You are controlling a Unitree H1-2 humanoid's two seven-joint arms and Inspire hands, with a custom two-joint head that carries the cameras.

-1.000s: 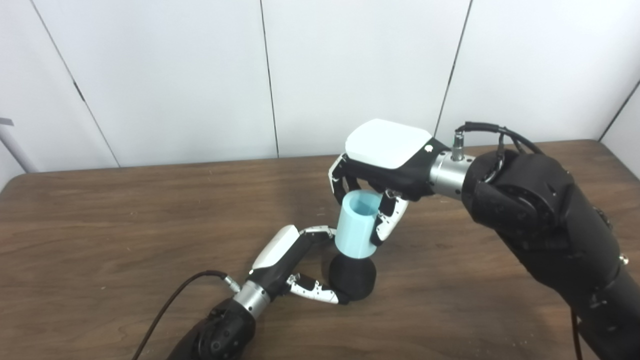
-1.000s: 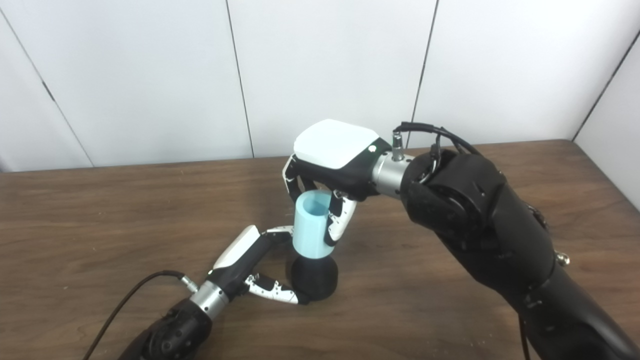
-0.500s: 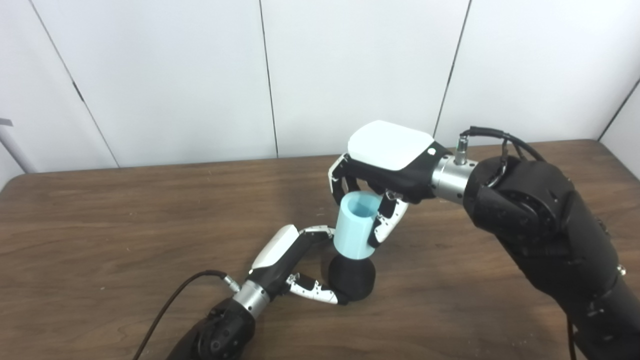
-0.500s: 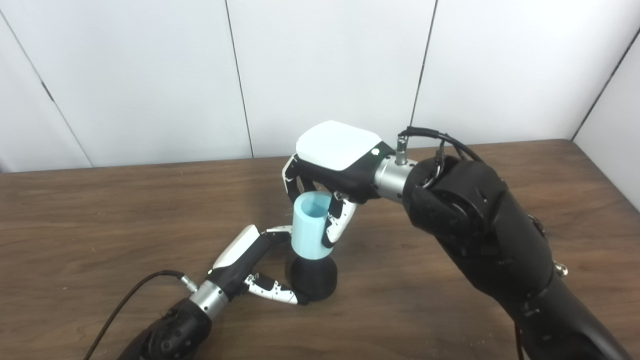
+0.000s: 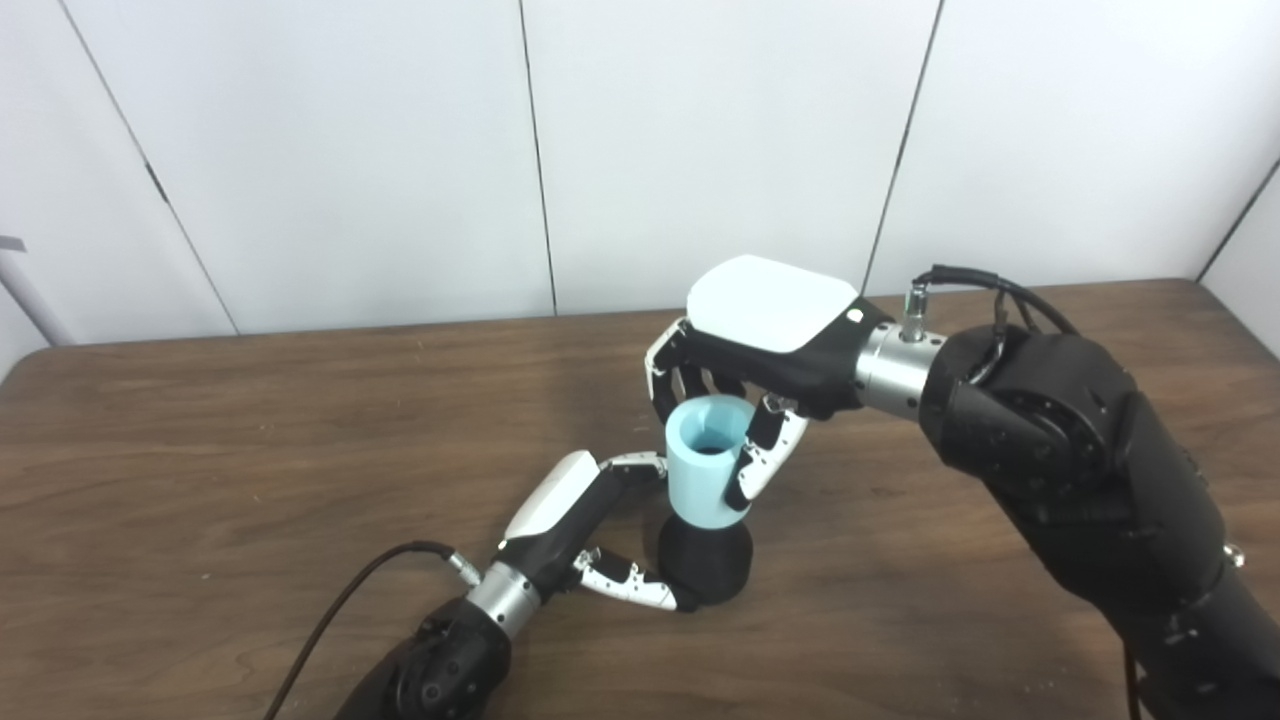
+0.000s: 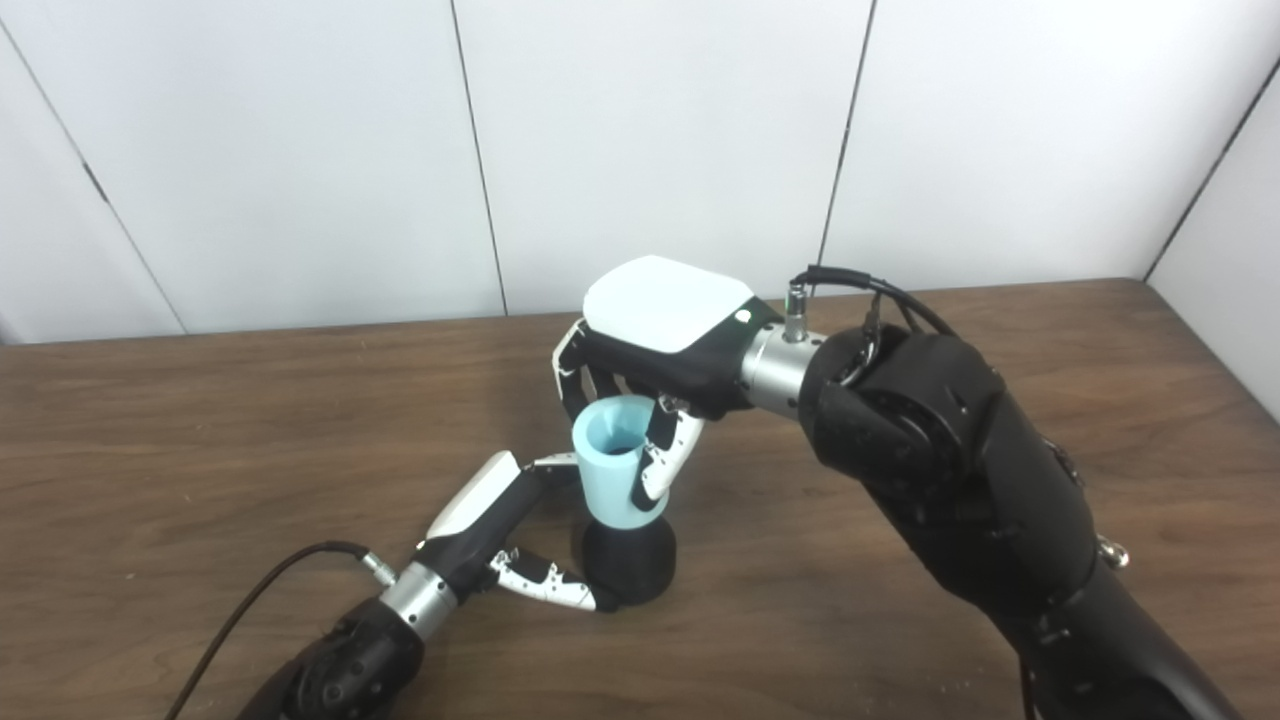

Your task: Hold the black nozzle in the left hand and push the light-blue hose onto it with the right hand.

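Observation:
The black nozzle (image 5: 705,564) stands upright on the wooden table (image 5: 200,450), near the front centre. My left hand (image 5: 585,530) wraps its base from the left, thumb in front and fingers behind. The light-blue hose (image 5: 706,468), a short open tube, sits upright on top of the nozzle; black shows down inside its mouth. My right hand (image 5: 745,375) grips the hose's upper part from above and behind, fingers on both sides. In the right eye view the hose (image 6: 612,463) and nozzle (image 6: 628,566) appear the same way.
White wall panels (image 5: 400,150) rise behind the table's far edge. A black cable (image 5: 340,610) trails from my left wrist across the front left of the table. My bulky right forearm (image 5: 1090,480) covers the right front area.
My right hand has pressed the hose lower and slightly left onto the nozzle; the black tip now shows inside the tube. The left hand and nozzle have stayed in place.

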